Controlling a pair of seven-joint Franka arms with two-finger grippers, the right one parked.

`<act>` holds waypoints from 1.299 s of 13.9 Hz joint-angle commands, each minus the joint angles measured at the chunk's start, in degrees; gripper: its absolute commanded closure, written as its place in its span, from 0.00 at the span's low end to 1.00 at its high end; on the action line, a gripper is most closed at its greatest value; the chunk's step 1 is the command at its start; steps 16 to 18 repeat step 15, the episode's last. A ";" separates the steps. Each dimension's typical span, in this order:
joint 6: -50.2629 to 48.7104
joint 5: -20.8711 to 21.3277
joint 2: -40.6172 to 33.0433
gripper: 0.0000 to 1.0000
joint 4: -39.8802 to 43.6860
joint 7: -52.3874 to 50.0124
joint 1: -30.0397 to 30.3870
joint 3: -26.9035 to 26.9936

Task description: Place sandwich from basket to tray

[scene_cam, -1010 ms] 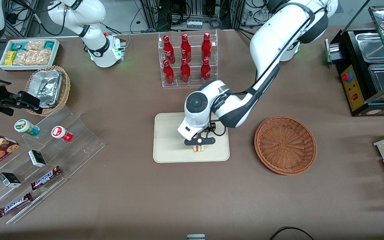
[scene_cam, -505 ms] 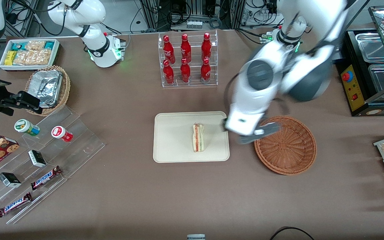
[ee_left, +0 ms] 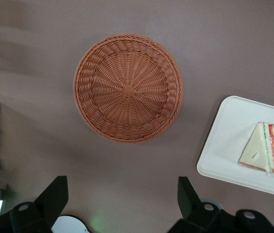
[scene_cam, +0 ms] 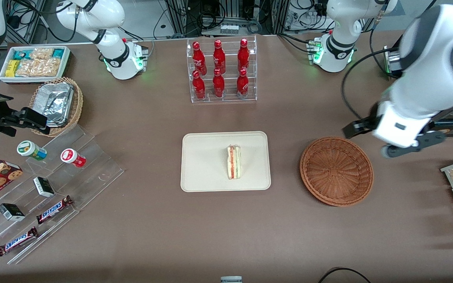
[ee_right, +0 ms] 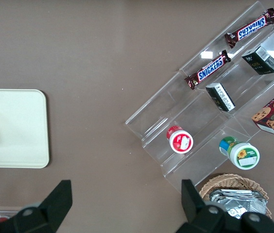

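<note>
— So where is the sandwich (scene_cam: 234,162)?

— On the tray (scene_cam: 203,173) at mid-table, clear of the rim all round, its red-orange and green filling edge up toward the front camera. Nothing touches it.

— And the gripper (ee_left: 120,196)?

— High over the bare tabletop, at about two o'clock from the basket (scene_cam: 336,171) in the front view, toward the working arm's end of the table. The wrist view shows its fingers (ee_left: 54,194) spread wide and gripping nothing, with the basket and the tray's corner well below them.

— How do basket and tray stand to each other?

— Apart. The basket sits at three o'clock from the tray in the front view, with a strip of brown table between them.

— Any writing to read?

— "SNICKERS" in white on two brown bars (scene_cam: 54,209), lying on a clear stepped rack (scene_cam: 92,173) at about eight o'clock from the tray. On the same rack are two small dark boxes and two round tubs whose labels are too small to read. Six red bottles (scene_cam: 220,70) stand in a clear stand at twelve o'clock; their script cannot be made out.
</note>
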 commanded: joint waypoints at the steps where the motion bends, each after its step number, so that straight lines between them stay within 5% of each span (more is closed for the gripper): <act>1: -1.98 -2.04 -3.53 0.01 -2.42 7.96 4.33 -0.34; 4: -5.06 -2.04 -6.34 0.01 -2.77 21.91 9.60 0.96; 5: -5.15 -2.21 -7.83 0.01 -3.47 26.92 9.01 5.15; 12: -4.54 -5.98 -10.84 0.01 -5.33 35.58 -5.23 26.71; 18: -4.36 -6.79 -10.31 0.01 -4.53 35.42 -6.03 26.82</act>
